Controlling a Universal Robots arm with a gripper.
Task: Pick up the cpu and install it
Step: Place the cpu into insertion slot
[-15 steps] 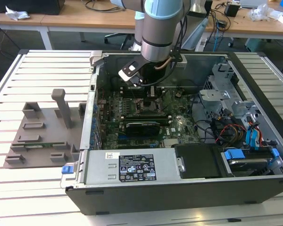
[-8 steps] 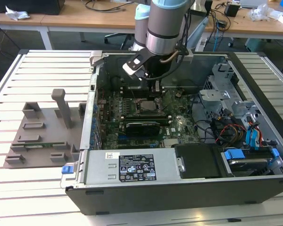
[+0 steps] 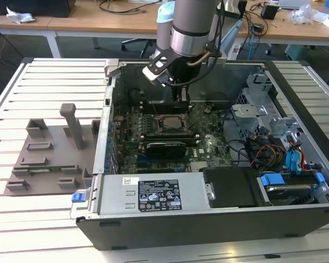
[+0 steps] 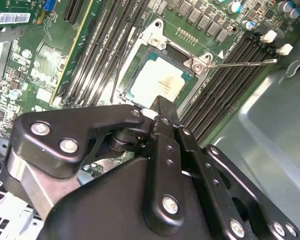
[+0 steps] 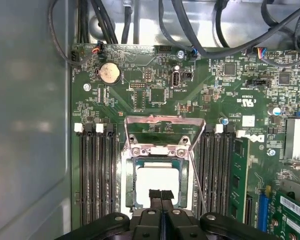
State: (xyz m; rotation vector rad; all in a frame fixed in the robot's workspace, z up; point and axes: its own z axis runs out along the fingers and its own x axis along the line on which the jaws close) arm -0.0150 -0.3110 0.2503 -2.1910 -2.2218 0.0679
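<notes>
The cpu [image 5: 157, 182] lies flat inside the dark socket frame [image 5: 127, 185] on the green motherboard [image 5: 155, 95], its silvery top facing up. The second wrist view shows the same cpu [image 4: 157, 80] in the socket. My gripper [image 5: 161, 194] hangs just above it, fingers shut together with nothing between them, their tips over the chip's near edge. The socket's metal load plate [image 5: 165, 127] stands flipped open, and its thin lever [image 4: 240, 62] sticks out to the side. In the exterior view my gripper [image 3: 181, 99] reaches down into the open computer case [image 3: 107, 137], right above the socket [image 3: 172, 123].
Black memory slots [image 5: 95, 175] flank the socket on both sides. A silver power supply [image 3: 153, 194] fills the case's near side, and a drive cage with cables [image 3: 274, 126] sits at the exterior view's right. A grey fixture block [image 3: 49, 153] stands outside the case on the slatted table.
</notes>
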